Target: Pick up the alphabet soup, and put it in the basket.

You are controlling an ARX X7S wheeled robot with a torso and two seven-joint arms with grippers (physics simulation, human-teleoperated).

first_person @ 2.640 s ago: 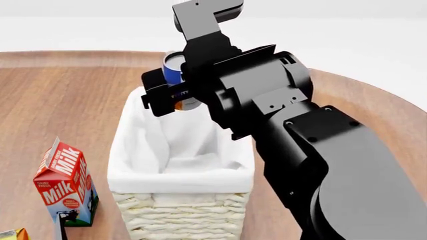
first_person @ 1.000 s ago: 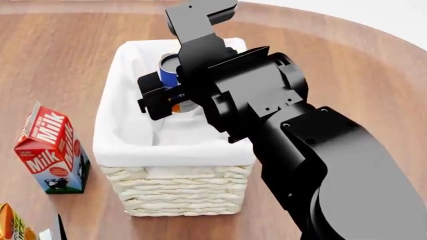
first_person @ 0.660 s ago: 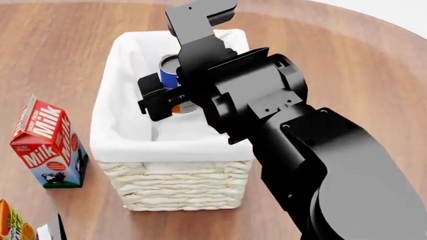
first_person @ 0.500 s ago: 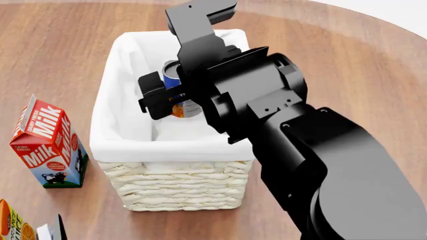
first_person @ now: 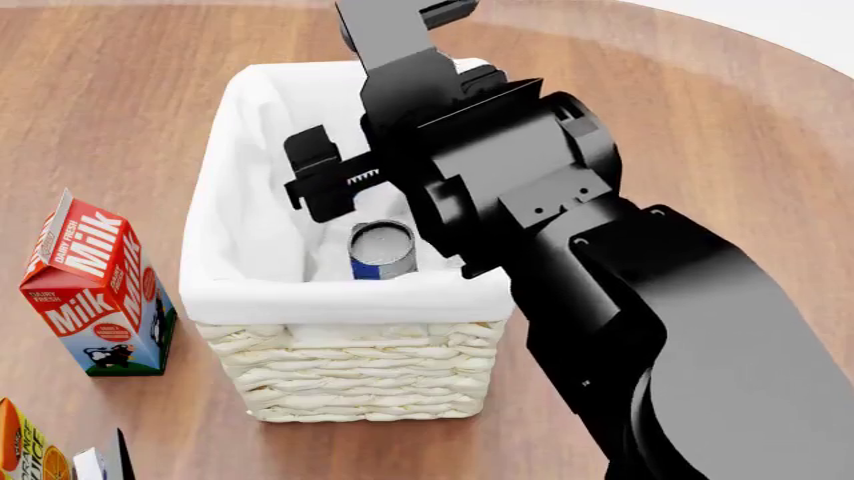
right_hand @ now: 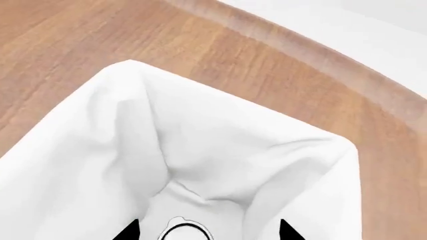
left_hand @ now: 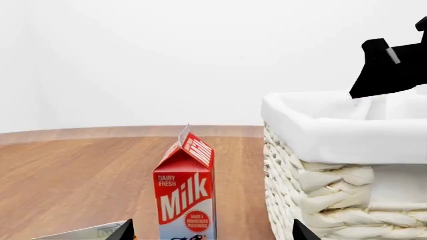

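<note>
The alphabet soup point(first_person: 383, 249), a blue-labelled can with a grey top, stands upright on the white lining inside the basket point(first_person: 211, 255), near its front end. My right gripper point(first_person: 360, 181) hangs open just above the can and touches nothing. In the right wrist view the can's top point(right_hand: 185, 234) shows between the spread fingertips of the right gripper point(right_hand: 209, 232), over the basket lining point(right_hand: 133, 125). My left gripper point(left_hand: 212, 234) is open and empty, low beside the basket point(left_hand: 320, 135).
A red milk carton point(first_person: 96, 290) stands on the round wooden table left of the basket, and it also shows ahead of the left gripper as the milk carton point(left_hand: 185, 195). An orange carton point(first_person: 20, 450) sits at the near left corner. My right arm point(first_person: 627, 300) covers the basket's right side.
The right gripper opened and let go of the can, which dropped onto the basket floor. The gripper rose slightly above it. The left arm and cartons stayed put.
</note>
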